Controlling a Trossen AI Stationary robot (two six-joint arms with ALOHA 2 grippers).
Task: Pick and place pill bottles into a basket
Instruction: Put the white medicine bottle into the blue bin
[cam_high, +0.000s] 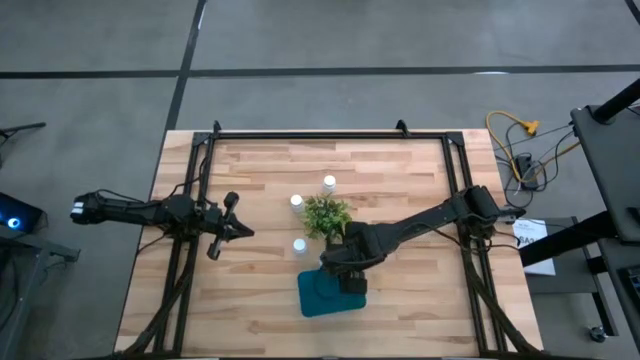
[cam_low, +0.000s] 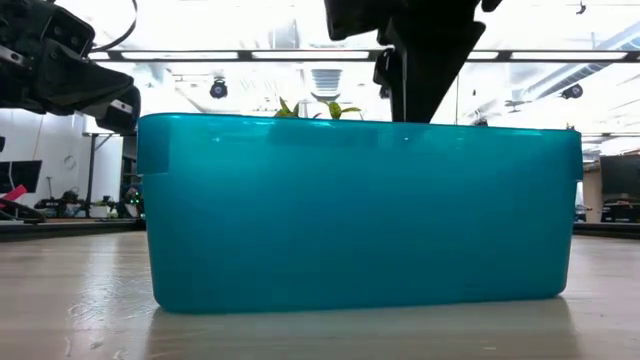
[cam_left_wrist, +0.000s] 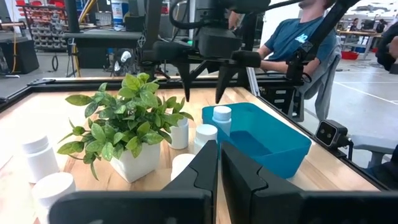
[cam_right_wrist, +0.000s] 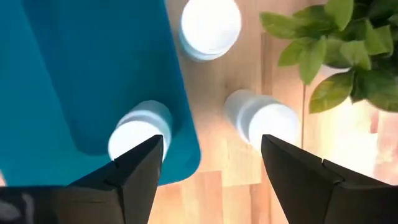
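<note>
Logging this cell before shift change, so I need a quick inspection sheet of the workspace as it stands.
Surface: wooden table, black frame around it.
Job's things: teal basket holds one pill bottle; other bottles stand near the plant.
Clutter: potted plant.
End effectors: right end effector open at the basket's edge; left end effector shut, parked at the table's left.
Cables: yellow cable on the floor.
Surroundings: seated person behind the table.

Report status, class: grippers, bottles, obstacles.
Right gripper open above basket edge. Left gripper shut, parked left. One pill bottle in basket, others outside. Plant close beside.
</note>
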